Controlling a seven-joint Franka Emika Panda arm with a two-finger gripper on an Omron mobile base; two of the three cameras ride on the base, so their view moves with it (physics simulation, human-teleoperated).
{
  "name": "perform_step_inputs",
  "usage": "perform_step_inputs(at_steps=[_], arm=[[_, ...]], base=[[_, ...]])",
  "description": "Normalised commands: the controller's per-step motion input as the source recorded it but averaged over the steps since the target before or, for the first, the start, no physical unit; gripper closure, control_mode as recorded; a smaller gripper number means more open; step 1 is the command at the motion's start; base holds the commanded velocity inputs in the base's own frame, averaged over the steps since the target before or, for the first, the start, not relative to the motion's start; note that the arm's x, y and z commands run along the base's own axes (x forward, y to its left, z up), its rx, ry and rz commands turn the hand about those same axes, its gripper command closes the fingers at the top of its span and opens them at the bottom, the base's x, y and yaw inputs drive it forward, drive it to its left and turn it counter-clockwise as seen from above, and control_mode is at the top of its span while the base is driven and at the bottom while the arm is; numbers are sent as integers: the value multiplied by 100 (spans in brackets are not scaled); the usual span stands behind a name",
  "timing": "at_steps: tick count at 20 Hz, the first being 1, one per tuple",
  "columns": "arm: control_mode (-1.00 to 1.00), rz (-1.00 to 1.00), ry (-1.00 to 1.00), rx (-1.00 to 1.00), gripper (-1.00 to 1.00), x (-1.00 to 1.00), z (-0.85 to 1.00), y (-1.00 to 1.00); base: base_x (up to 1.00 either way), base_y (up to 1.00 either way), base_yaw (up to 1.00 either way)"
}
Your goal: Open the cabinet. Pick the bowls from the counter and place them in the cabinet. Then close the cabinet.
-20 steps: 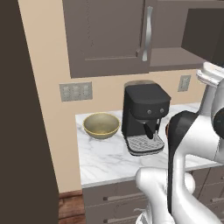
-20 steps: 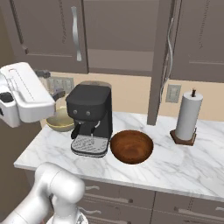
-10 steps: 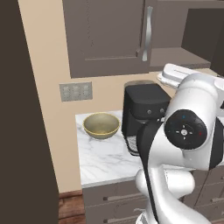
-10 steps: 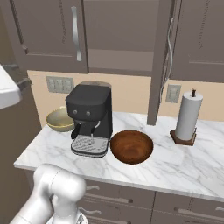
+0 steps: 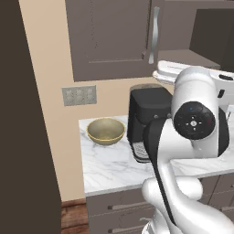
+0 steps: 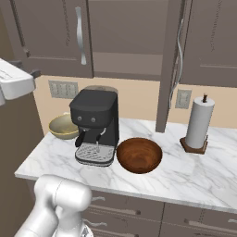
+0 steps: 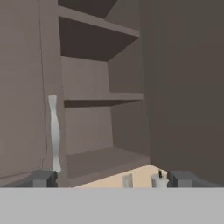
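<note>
- The pale olive-yellow bowl point(image 6: 64, 126) sits empty on the counter point(image 6: 194, 176), just left of the black coffee machine point(image 6: 96, 126).
- The reddish-brown bowl point(image 6: 139, 155), also empty, rests on the marble just right of the coffee machine, close to its drip tray.
- Further right of the coffee machine, a paper towel roll point(image 6: 199, 122) stands upright on its wooden base, well apart from both bowls.
- Above the coffee machine, the cabinet point(image 6: 129, 41) has its left door closed and its right door point(image 6: 171, 65) swung out edge-on towards the camera; the interior seen there is bare.
- The hand view looks into the open cabinet point(image 7: 100, 118): bare shelves, the closed door's curved silver handle point(image 7: 54, 131) at left, the open door's inner face at right.
- The gripper point(image 7: 114, 178) faces that opening with its dark finger tips point(image 7: 43, 178) set wide apart, gripping nothing.
- The left base view shows the olive bowl point(image 5: 106, 131) left of the coffee machine point(image 5: 148, 121), where the arm hides the brown bowl; a wall switch plate point(image 5: 79, 95) sits above.
</note>
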Motion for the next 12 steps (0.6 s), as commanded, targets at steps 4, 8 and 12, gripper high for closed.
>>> perform_step_inputs(at_steps=[4,8,12], arm=[[-100,13,0,-8,-100,51,3,0],[-100,14,0,-2,-100,62,0,1],[-100,15,0,0,-100,55,0,0]], base=[[0,0,0],[0,0,0],[0,0,0]])
